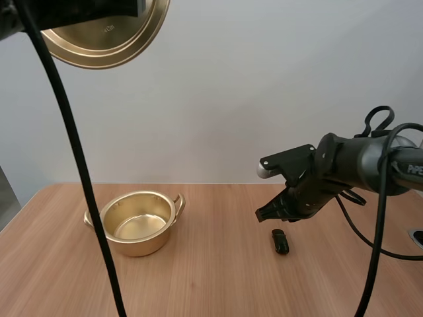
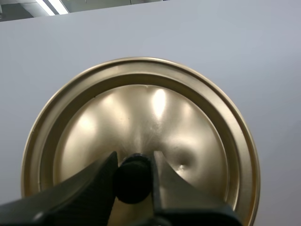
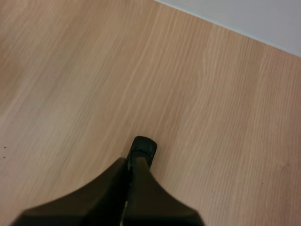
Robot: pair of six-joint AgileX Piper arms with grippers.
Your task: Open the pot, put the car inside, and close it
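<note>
Near car (image 1: 280,242), right hand (image 1: 260,214) closed, tilted down

Light wooden table (image 1: 218,277); plain, seemingly pale grey wall (image 1: 264,99) behind.

This looks like a robotics lab or test setup, not a home or kitchen: a bare wood-grain surface (image 1: 218,284) stands against a plain pale wall (image 1: 264,99), a black robot arm (image 1: 360,162) reaches over it, and a gold pot (image 1: 139,223) and a small dark car (image 1: 280,242) sit on it, well apart
</note>
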